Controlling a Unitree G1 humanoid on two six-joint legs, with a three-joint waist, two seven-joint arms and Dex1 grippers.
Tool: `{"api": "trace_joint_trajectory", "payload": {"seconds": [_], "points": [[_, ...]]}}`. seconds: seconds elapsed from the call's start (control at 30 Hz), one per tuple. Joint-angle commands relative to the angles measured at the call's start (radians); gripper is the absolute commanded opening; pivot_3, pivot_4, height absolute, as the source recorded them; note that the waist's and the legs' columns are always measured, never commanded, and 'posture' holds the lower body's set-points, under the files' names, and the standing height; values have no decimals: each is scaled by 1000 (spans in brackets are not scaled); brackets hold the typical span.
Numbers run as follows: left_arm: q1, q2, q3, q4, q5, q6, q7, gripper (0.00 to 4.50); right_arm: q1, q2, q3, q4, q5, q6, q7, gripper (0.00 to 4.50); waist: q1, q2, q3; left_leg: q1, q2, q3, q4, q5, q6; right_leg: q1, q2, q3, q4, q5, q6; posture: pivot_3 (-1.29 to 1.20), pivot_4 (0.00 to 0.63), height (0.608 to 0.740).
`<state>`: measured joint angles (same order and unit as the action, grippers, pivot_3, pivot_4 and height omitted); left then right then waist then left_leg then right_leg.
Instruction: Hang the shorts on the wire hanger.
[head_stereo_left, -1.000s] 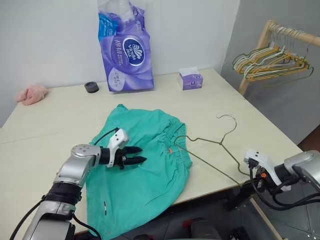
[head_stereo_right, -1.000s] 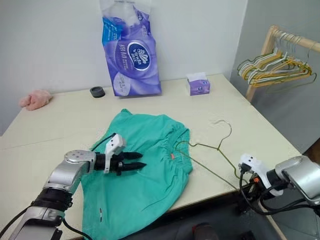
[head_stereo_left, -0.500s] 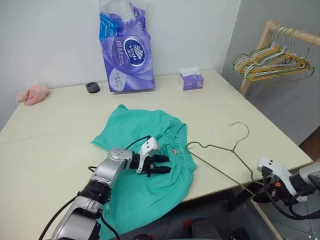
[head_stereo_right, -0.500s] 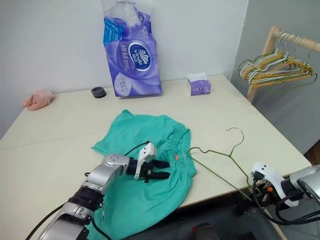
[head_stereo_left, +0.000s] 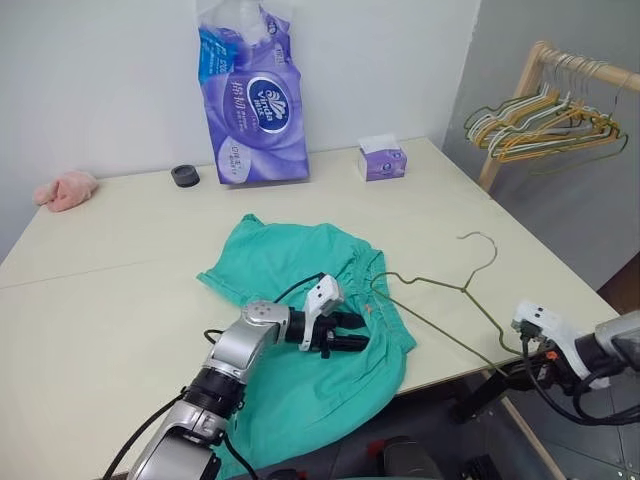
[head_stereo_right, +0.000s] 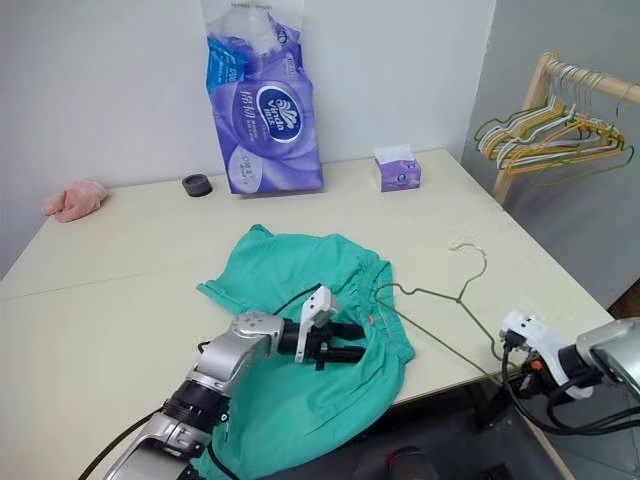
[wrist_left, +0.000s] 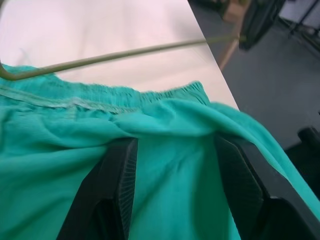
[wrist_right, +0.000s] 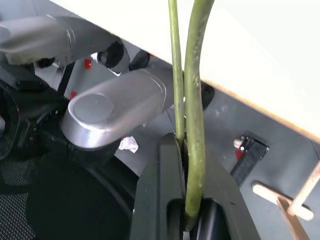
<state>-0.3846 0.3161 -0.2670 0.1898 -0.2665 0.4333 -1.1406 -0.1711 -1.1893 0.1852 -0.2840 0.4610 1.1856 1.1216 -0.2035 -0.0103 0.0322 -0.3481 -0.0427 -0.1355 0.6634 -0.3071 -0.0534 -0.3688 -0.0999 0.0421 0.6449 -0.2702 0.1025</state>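
shorts (head_stereo_left: 300, 330): soft, limp teal fabric by the desk's (head_stereo_left: 100, 270) near edge, one leg draped over it; best pinched at the gathered waistband.
wire hanger (head_stereo_left: 440, 300): thin, springy, beside the waistband toward the right corner.
left gripper (head_stereo_right: 352, 343): half-spread, pressing on the shorts.
right gripper (wrist_right: 186, 150): clenched on the wire hanger's end.

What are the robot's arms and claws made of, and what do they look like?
Both arms are rounded silver metal segments with black joints and loose black cables. The left claw has two black fingers with ribbed pads, under a white block. The right claw has the same black fingers and white block, plus small orange-red fittings.
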Motion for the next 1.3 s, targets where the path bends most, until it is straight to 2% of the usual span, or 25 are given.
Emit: {"api": "trace_joint_trajectory", "payload": {"seconds": [0.03, 0.27, 0.43, 0.67, 0.93, 1.1, 1.3], "points": [[-1, 46, 81, -81, -42, 18, 31, 2535, -43, -10, 35, 17, -14, -12, 8, 0, 3, 0, 0, 0, 0, 0, 0, 0, 0, 0, 0, 0, 0, 0, 0, -273, 0, 740], [-41, 265, 206, 82, 27, -128, 52, 2535, -105, -27, 133, 23, -37, -58, 62, 0, 7, 0, 0, 1, 0, 0, 0, 0, 0, 0, 0, 0, 0, 0, 0, -245, 0, 740], [-52, 313, 216, 165, 45, -190, 44, 2535, -146, -16, 197, 34, -86, -102, 80, 0, 11, 1, 0, 0, -1, 0, 0, 0, 0, -1, -1, 0, 0, 0, 0, -237, 0, 740], [-23, 287, 199, 127, 46, -190, 47, 2535, -262, 64, 234, 25, -89, -109, 104, 0, 9, 1, 0, 0, 0, -1, -1, 0, 0, -2, -1, 0, 0, 0, 0, -232, 0, 740], [-29, 267, 193, 127, 49, -187, 54, 2535, -259, 76, 224, -131, -18, -23, 107, 0, 9, 1, 0, 0, 0, -1, -1, 0, 0, -2, -1, 0, 1, 0, 0, -244, 0, 740], [-31, 260, 196, 126, 45, -186, 60, 2535, -242, 79, 260, 17, -80, -47, 65, 0, 10, 1, 0, 0, -1, -1, 0, 0, 0, -2, -1, 0, 1, 0, 0, -240, 0, 740], [-26, 256, 197, 119, 44, -189, 65, 2535, -261, 64, 303, 188, -163, -117, 86, 0, 8, 1, 0, 0, -1, 0, 0, 0, 0, -2, -1, 0, 1, 0, 0, -228, 0, 740]]}}
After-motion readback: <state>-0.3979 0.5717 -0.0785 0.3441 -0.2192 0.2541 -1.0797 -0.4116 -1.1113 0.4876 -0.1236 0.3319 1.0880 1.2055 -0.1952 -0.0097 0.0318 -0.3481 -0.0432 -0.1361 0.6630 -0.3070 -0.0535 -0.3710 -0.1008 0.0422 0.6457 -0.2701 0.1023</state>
